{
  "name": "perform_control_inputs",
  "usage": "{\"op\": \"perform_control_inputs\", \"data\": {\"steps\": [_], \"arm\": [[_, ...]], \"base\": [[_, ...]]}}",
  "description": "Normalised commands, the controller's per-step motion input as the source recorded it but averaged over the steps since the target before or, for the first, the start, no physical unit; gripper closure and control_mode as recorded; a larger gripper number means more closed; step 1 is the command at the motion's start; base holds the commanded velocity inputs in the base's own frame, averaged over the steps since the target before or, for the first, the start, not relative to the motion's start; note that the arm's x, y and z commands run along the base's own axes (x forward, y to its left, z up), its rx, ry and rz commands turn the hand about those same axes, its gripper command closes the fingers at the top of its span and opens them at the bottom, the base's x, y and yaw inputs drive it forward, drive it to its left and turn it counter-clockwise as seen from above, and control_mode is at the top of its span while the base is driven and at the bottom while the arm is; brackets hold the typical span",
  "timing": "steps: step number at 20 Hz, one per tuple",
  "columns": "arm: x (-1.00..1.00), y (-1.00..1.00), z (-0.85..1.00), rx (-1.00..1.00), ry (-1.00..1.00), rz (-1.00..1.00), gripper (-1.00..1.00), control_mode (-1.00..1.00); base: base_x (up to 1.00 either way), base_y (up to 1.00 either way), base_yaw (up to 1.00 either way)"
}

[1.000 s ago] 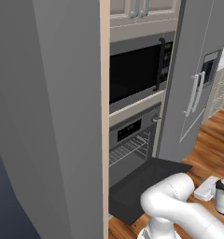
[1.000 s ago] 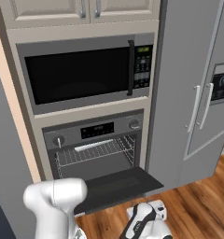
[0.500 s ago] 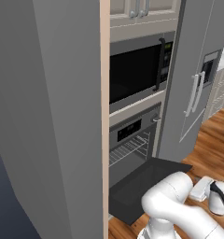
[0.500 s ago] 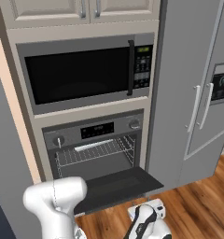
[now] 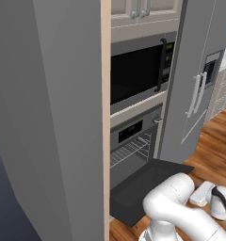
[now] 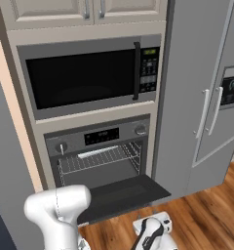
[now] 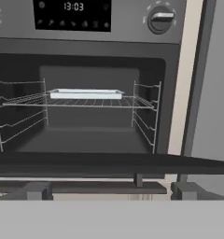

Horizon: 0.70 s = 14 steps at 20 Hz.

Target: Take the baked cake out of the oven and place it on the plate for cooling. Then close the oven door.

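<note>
The oven [image 6: 102, 151] stands with the oven door [image 6: 121, 195] dropped flat, and a flat white tray [image 7: 86, 94] rests on the wire rack [image 7: 76, 105] inside. The gripper [image 5: 223, 197] hangs low in front of the door with its jaws spread wide, holding nothing. The microwave [image 6: 89, 75] sits above the oven.

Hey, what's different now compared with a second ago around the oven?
Little has changed. The white arm's hand end, low beside the arm, has shifted slightly; nothing was grasped or released. The grey steel built-in oven stands as before: its dark-glass door hangs open, and a flat white tray sits on the wire rack. The black-windowed microwave is unchanged.
</note>
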Motion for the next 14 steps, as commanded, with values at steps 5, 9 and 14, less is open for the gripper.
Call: {"op": "perform_control_inputs", "data": {"steps": [5, 9, 14], "arm": [[0.0, 0.0, -0.29, 0.0, 0.0, 0.0, -1.0, -1.0], [0.0, 0.0, -0.31, 0.0, 0.0, 0.0, -1.0, -1.0], [0.09, 0.0, -0.25, 0.0, 0.0, 0.0, -1.0, -1.0]], "base": [[0.0, 0.0, 0.0], [0.0, 0.0, 0.0], [0.0, 0.0, 0.0]]}}
